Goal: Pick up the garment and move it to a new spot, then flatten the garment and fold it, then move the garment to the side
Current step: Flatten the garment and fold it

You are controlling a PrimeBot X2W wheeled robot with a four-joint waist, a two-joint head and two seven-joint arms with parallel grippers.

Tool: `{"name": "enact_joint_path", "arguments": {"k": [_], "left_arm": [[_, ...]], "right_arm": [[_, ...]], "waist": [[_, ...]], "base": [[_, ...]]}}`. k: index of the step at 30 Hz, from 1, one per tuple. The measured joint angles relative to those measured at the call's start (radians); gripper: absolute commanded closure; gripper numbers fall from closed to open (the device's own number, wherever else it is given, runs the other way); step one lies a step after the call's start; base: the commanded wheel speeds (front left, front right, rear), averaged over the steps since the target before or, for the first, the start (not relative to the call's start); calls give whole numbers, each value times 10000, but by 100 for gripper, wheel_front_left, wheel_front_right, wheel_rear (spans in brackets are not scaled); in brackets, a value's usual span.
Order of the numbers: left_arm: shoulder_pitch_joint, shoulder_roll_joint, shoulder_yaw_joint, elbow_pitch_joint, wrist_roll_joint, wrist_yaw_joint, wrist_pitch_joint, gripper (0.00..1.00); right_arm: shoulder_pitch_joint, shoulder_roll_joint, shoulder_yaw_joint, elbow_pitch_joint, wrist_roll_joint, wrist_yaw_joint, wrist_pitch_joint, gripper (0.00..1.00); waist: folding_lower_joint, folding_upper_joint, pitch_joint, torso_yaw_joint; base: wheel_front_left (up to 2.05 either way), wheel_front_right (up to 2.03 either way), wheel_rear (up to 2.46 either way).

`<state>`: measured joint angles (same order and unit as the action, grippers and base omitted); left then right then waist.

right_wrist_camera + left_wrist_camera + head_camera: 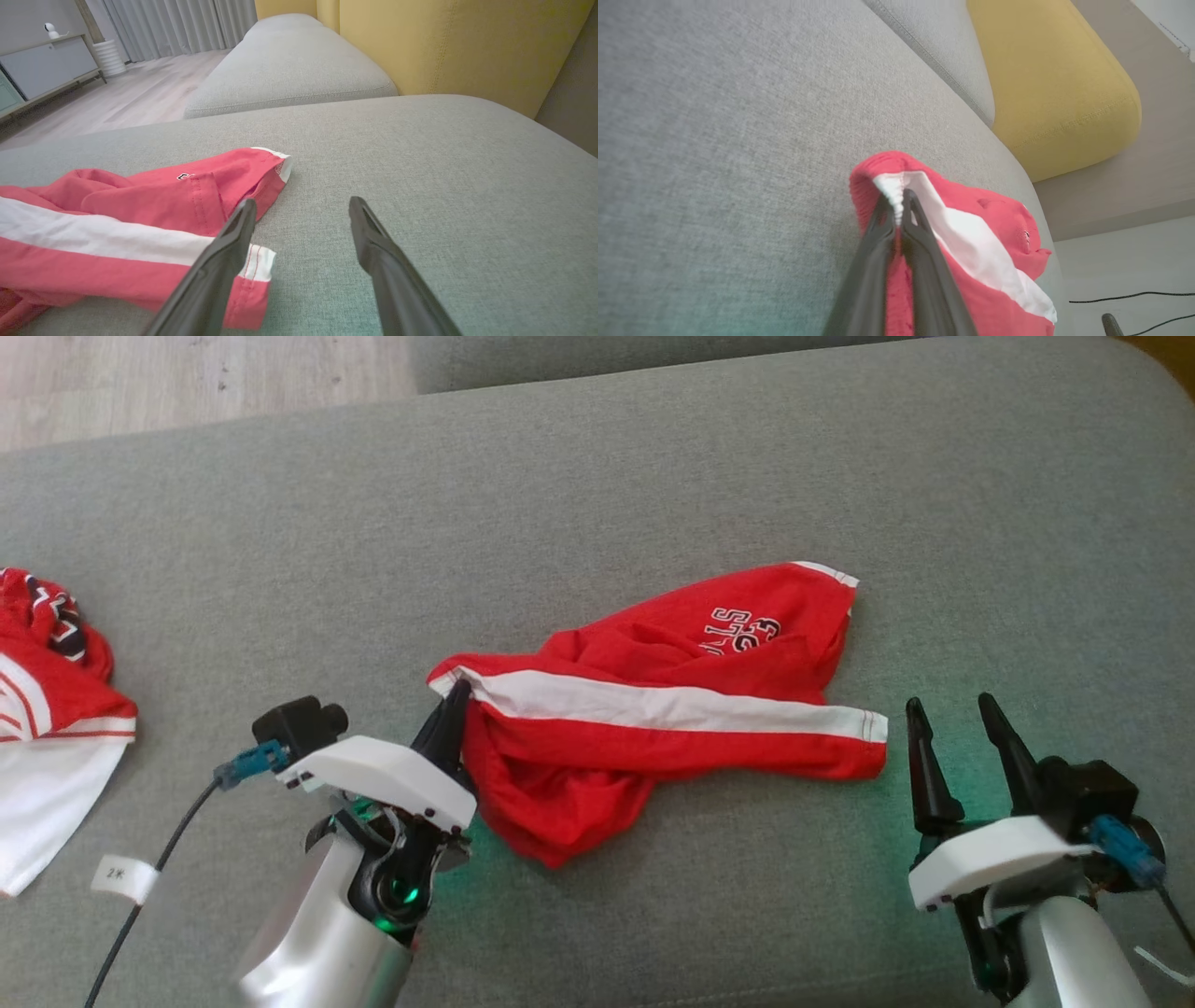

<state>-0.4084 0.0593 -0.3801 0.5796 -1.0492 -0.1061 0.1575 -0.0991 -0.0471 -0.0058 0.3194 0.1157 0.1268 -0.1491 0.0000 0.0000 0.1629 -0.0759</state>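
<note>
The garment point(672, 709), red shorts with a white side stripe and lettering, lies crumpled in the middle of the grey sofa seat point(597, 485). My left gripper point(455, 702) is shut on the garment's left end, pinching the white stripe's edge between its fingertips, as the left wrist view shows on the garment point(971, 242) with the left gripper point(899, 205) closed around the fabric. My right gripper point(948, 714) stands open just right of the garment's right end, not touching it. In the right wrist view the right gripper point(301, 207) is spread, with the garment point(140, 210) to its left.
A second red and white garment point(47, 709) lies at the seat's left edge. A yellow cushion point(1055, 79) and another grey seat point(289, 65) lie beyond. Wooden floor point(187, 373) shows at the far left. A cable with a label point(126, 877) trails from my left wrist.
</note>
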Motion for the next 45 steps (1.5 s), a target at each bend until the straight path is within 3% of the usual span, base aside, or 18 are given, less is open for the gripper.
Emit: {"name": "enact_joint_path", "arguments": {"k": [16,29,30,31,32,33,35,39,45], "left_arm": [[1104,161,-506,-1241,997,278,-1064,100],[1105,186,-706,-1801,1001,424,-1062,100],[1106,188,-715,-1852,1003,445,-1062,100],[1108,190,-727,-1912,1005,445,-1060,100],[1110,192,-732,-1965,1037,447,-1060,100],[1112,196,-734,-2008,1072,449,-1060,100],[1127,219,-736,-2080,1087,456,-1058,100],[1285,267,-738,-2220,1087,539,-1041,100],[1335,320,-742,-2366,1087,627,-1001,100]], "right_arm": [[-6,-2,245,-138,167,0,2324,0],[-1321,-662,1164,1532,186,0,3450,0],[-1376,-721,1269,1670,148,0,3521,7],[-1421,-748,1331,1741,150,0,3519,22],[-1464,-761,1365,1791,159,0,3517,51],[-1521,-765,1423,1841,163,0,3517,51],[-1632,-765,1569,1929,165,0,3517,60],[-1706,-767,1659,2098,163,0,3522,98],[-1756,-754,1576,2113,61,0,3519,100]], "waist": [[0,0,59,364],[0,0,175,470],[0,0,178,493],[0,0,181,517],[0,0,183,538],[0,0,181,552],[0,0,170,560],[0,0,136,536],[0,0,63,471]], "base": [[0,0,0],[0,0,0],[0,0,0],[0,0,0],[0,0,0],[0,0,0],[0,0,0],[0,0,0],[0,0,0]]}}
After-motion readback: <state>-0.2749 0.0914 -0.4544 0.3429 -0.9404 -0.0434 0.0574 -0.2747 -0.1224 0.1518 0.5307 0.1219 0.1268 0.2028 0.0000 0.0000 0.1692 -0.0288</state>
